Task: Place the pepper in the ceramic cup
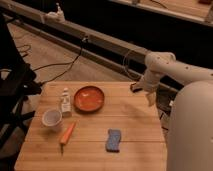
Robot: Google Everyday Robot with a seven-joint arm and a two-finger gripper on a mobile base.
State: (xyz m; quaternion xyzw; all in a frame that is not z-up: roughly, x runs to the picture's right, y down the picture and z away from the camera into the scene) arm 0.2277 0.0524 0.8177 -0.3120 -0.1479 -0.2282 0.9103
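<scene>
The slim orange pepper (67, 133) lies on the wooden table (130, 125), its dark stem pointing toward the front edge. The small white ceramic cup (52, 119) stands just left of it, near the table's left side, upright and apart from the pepper. My gripper (136, 87) hangs at the end of the white arm, above the table's far right edge. It is far to the right of both pepper and cup and holds nothing that I can see.
A round orange plate (89, 98) sits behind the pepper. A small white bottle (65, 102) stands between plate and cup. A blue sponge (113, 140) lies at front centre. My white arm (170, 67) and body fill the right side. Cables lie on the floor behind the table.
</scene>
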